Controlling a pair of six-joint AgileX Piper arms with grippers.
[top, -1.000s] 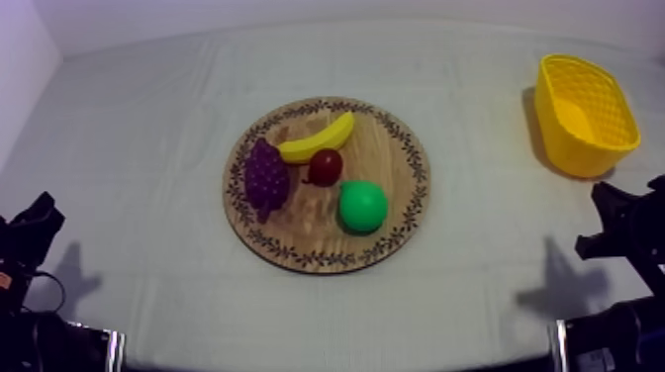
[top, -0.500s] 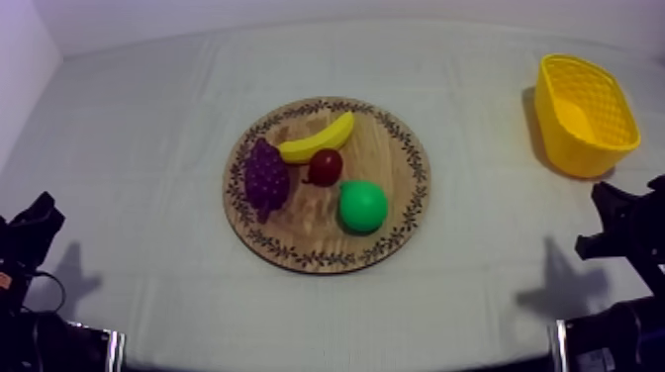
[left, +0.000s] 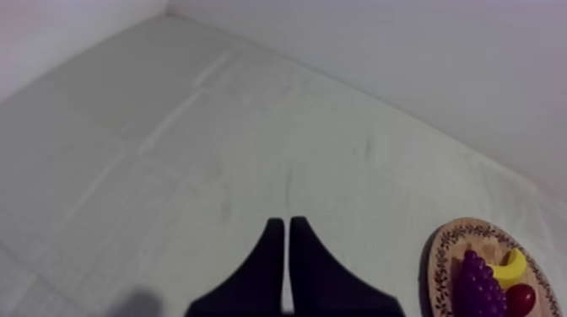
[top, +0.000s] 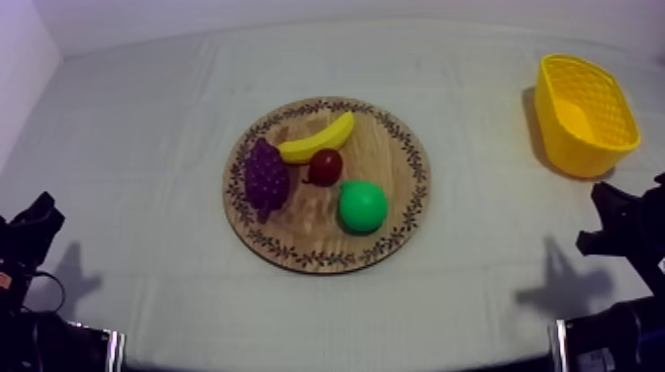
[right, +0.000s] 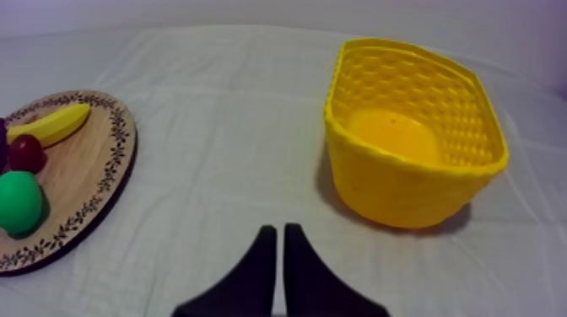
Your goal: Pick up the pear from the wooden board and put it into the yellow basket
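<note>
Nothing has moved since a second ago. The pear (top: 362,206) lies on the board (top: 297,252), on its right half. The small red fruit (top: 326,166) is just beside it, the banana (top: 319,139) is by the board's far rim, and the grapes (top: 266,178) are on its left half. The basket (top: 569,148) stands well right of the board. The left gripper (left: 282,223) sits well left of the board and the right gripper (right: 276,229) well right of it. Each has its fingers pressed together in a narrow wedge.

black, apparently matte tapered claws (left: 286,222) (right: 279,228)
</note>
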